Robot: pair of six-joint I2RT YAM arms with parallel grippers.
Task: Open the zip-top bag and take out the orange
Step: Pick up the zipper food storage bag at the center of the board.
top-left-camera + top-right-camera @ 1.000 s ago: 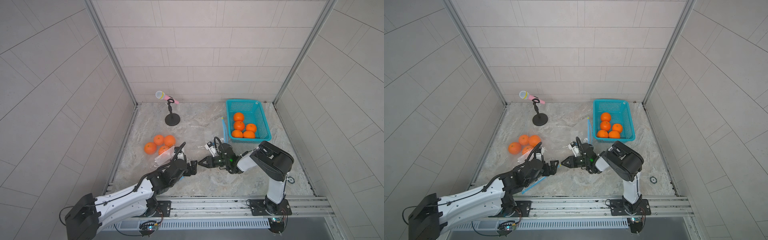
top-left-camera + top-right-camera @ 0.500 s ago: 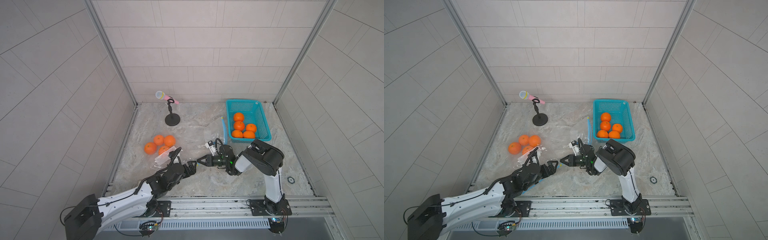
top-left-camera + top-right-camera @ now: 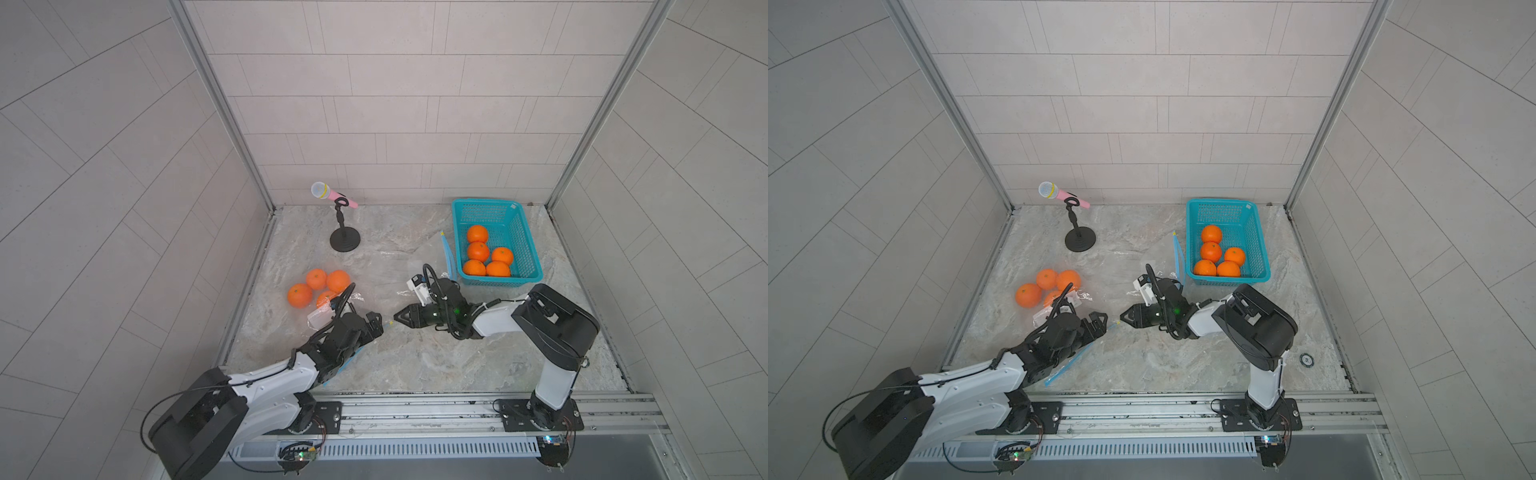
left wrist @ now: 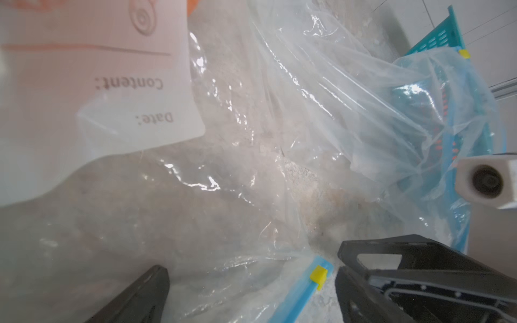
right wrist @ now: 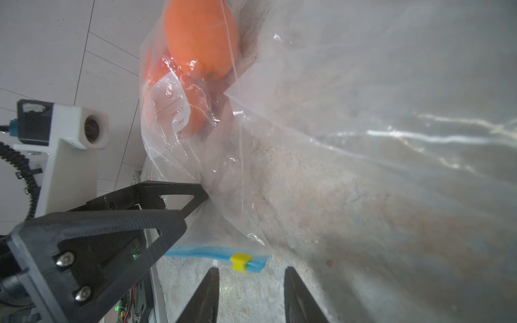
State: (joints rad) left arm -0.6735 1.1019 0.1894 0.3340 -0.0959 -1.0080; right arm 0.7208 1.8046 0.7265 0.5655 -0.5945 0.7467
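Observation:
A clear zip-top bag point(image 3: 353, 297) lies at the left in both top views, with several oranges point(image 3: 338, 280) point(image 3: 1068, 279) inside; some of them show through the plastic in the right wrist view. Its blue zip strip ends in a yellow slider point(image 4: 319, 275) point(image 5: 240, 262). My left gripper point(image 3: 374, 326) point(image 4: 251, 285) is open, and the zip end lies between its wide-apart fingers. My right gripper point(image 3: 397, 319) point(image 5: 251, 282) faces it, open, with the slider just beyond its fingertips and nothing between them.
A teal basket point(image 3: 536, 274) holding several oranges point(image 3: 477, 234) stands at the back right. A second clear bag with a blue strip point(image 3: 446, 253) lies beside it. A pink microphone on a black stand point(image 3: 344, 241) is at the back. Walls close in both sides.
The right gripper's jaws stand a little wider apart than before. Both grippers have stayed close together at the bag's zip end, with the left one edged slightly forward.

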